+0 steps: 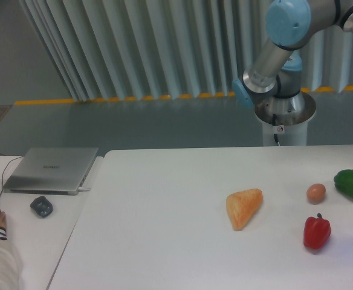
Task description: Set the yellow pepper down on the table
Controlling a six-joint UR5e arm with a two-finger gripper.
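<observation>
Only the arm's [273, 60] upper links show at far right; the gripper is out of frame, so its opening cannot be judged. The yellow pepper is out of view, perhaps beyond the right edge. The table [164, 229] carries an orange wedge [244, 208], egg [315, 193], green pepper [352, 183] and red pepper [317, 232].

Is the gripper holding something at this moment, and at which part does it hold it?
It cannot be told. The arm runs out of the frame at the top right, so the gripper is not in view, and no yellow pepper is visible on the table.
</observation>
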